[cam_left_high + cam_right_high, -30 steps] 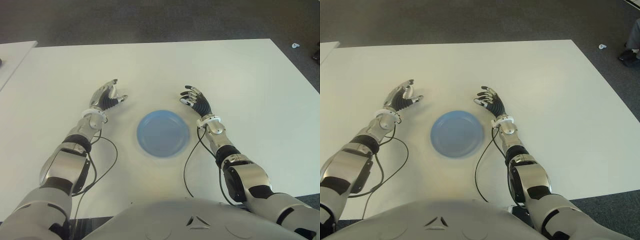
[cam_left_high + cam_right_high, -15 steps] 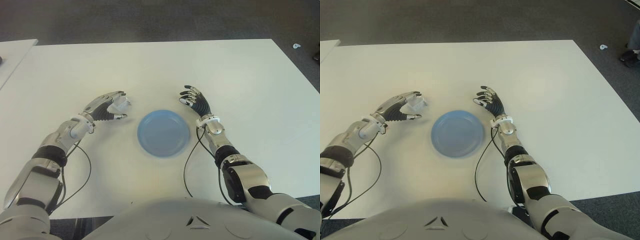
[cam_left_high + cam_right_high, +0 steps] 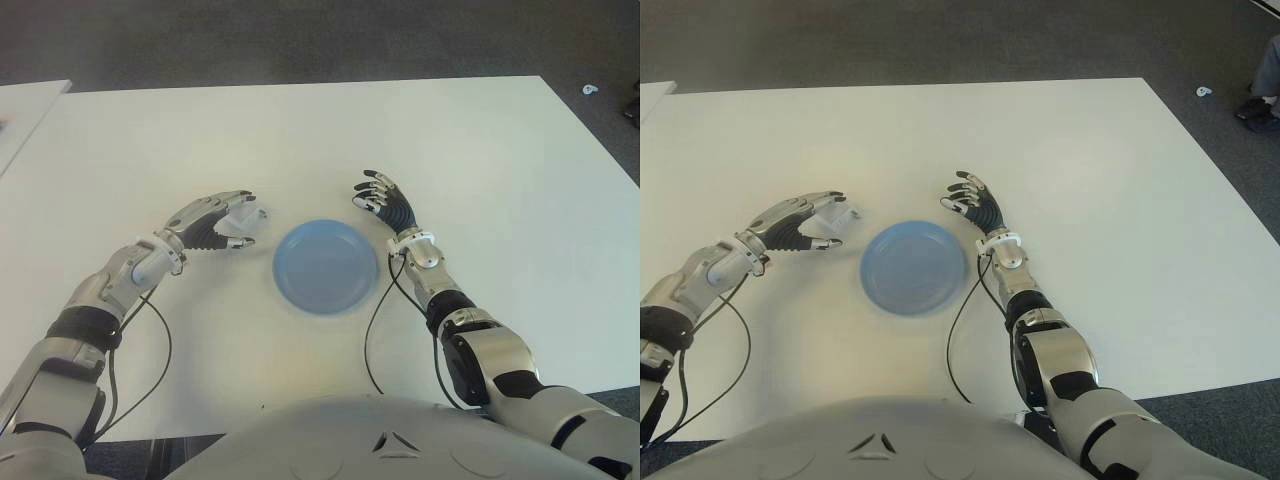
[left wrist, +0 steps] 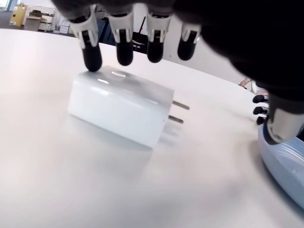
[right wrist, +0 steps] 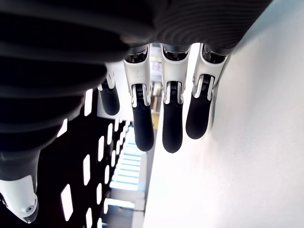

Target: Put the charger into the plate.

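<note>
The white charger (image 4: 118, 111) lies flat on the white table (image 3: 300, 140), its two prongs pointing toward the blue plate (image 3: 326, 267). It is a short way left of the plate. My left hand (image 3: 225, 220) arches over the charger (image 3: 252, 213). One fingertip (image 4: 90, 58) touches the charger's top edge, the others hover above it, and the thumb (image 4: 280, 124) stands apart near the plate's rim (image 4: 285, 161). The hand is open. My right hand (image 3: 383, 199) shows just beyond the plate's right side, fingers spread and holding nothing. The plate holds nothing.
Black cables (image 3: 372, 330) trail from both wrists across the table near the front edge. A second white table (image 3: 20, 110) stands at the far left. Dark carpet lies beyond the table, with a small white object (image 3: 590, 90) on it at the far right.
My left hand has swung from pointing away to pointing right, toward the plate, and reached over the charger, the forearm swinging outward. The right hand has shifted only slightly.
</note>
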